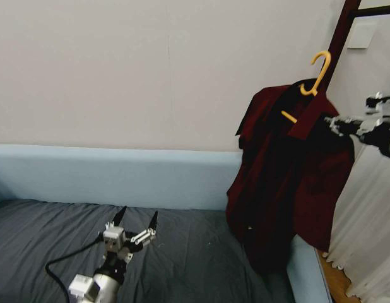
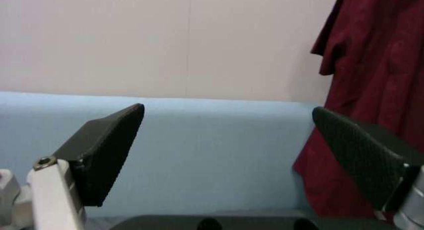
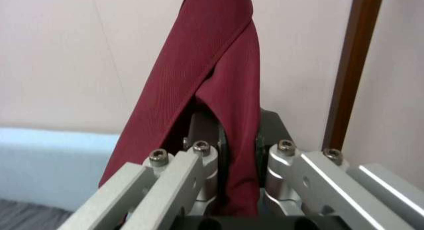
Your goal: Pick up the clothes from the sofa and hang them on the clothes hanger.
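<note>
A dark red shirt (image 1: pixel 289 183) hangs at the right end of the sofa, draped over a yellow hanger (image 1: pixel 316 74) beside a dark wooden stand (image 1: pixel 337 44). My right gripper (image 1: pixel 330 123) is raised at the shirt's shoulder and is shut on a fold of the red fabric (image 3: pixel 219 106). My left gripper (image 1: pixel 133 221) is low over the dark grey sofa seat (image 1: pixel 50 233), open, with nothing between its black fingers (image 2: pixel 106 145). The shirt (image 2: pixel 371 91) hangs off to one side of it.
The sofa has a light blue backrest (image 1: pixel 119 177) and a plain pale wall (image 1: pixel 119 69) behind. A white curtain (image 1: pixel 372 221) hangs at the far right, and wooden floor (image 1: pixel 337 284) shows below it beside the sofa end.
</note>
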